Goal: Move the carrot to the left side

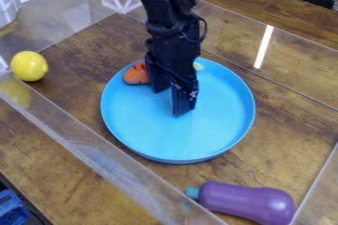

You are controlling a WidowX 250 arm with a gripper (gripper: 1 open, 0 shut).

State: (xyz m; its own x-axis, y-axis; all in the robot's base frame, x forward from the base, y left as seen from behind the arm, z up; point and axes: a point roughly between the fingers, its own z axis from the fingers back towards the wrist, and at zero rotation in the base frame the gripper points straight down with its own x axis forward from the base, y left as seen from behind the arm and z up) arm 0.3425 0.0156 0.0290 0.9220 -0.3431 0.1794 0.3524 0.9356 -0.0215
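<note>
The orange carrot [134,73] lies just inside the far-left rim of the blue plate [211,130]. Most of it is hidden behind the black gripper [172,93]; its light green stub [199,66] peeks out on the gripper's right side. The gripper points down over the plate just in front of the carrot. Its two fingers stand apart, open, with nothing between them. I cannot tell whether a finger still touches the carrot.
A yellow ball [28,66] sits at the left by the clear plastic wall [53,120]. A purple eggplant [248,202] lies at the front right. The wooden tabletop [86,91] left of the plate is bare.
</note>
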